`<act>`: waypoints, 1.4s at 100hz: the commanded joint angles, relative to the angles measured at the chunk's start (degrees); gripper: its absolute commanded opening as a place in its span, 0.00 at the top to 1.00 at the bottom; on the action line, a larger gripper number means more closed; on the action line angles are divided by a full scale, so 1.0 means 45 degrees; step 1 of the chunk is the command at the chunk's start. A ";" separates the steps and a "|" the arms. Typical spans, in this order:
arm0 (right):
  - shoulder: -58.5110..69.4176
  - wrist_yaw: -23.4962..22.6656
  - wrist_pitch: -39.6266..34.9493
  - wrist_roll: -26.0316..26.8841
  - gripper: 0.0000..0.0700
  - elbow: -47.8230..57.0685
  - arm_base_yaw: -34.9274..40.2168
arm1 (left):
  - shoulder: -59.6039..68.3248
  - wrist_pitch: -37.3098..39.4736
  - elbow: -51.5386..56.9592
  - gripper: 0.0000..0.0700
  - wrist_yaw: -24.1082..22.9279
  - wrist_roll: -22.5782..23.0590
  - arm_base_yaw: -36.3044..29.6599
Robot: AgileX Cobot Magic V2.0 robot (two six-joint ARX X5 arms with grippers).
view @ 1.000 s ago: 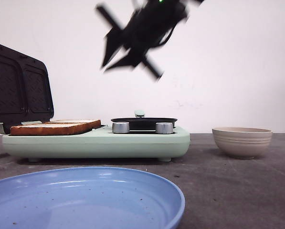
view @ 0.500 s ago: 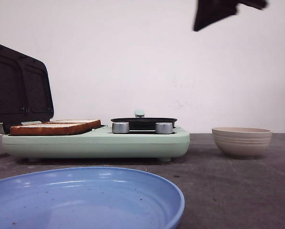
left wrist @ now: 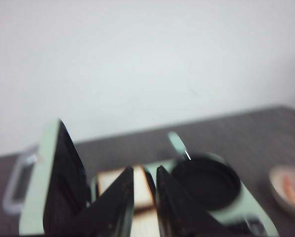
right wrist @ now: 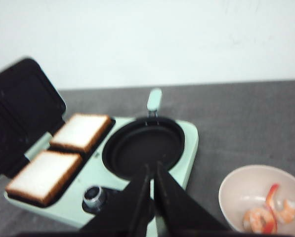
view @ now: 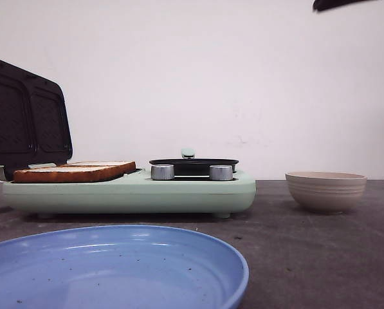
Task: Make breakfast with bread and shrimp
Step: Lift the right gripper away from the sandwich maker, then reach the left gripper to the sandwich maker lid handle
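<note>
Two bread slices (view: pixel 76 171) lie side by side in the open mint-green sandwich maker (view: pixel 134 193); in the right wrist view they show as a far slice (right wrist: pixel 83 131) and a near slice (right wrist: pixel 41 175). Shrimp (right wrist: pixel 266 212) lie in a beige bowl (right wrist: pixel 236 182), right of the maker. My right gripper (right wrist: pixel 152 165) is shut and empty, high over the round black pan (right wrist: pixel 145 145). My left gripper (left wrist: pixel 145 169) is blurred, its jaws slightly apart and empty, high over the bread (left wrist: pixel 144 192).
The maker's black lid (view: pixel 24 122) stands up at the left. The bowl (view: pixel 325 191) sits on the dark table at the right. A large blue plate (view: pixel 114 270) fills the near foreground. A dark part of an arm (view: pixel 336 3) shows at the top edge.
The dark arm that hung above the pan has swung up and to the right, almost out of the front view. Bread, bowl and plate have not moved.
</note>
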 commanded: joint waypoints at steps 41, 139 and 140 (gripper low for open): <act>-0.0180 -0.0583 0.0136 0.0170 0.99 0.0121 0.0078 | 0.5338 0.0165 0.5697 1.00 0.1311 -0.0840 0.6159; -0.0155 -0.0787 0.0087 0.0087 0.99 0.0121 0.0068 | 1.2998 -0.7932 0.8830 0.33 1.1181 -0.4478 1.2138; -0.0155 -0.0767 0.0087 0.0087 0.99 0.0121 0.0068 | 1.3046 -0.7927 0.8830 0.33 1.1181 -0.4483 1.2138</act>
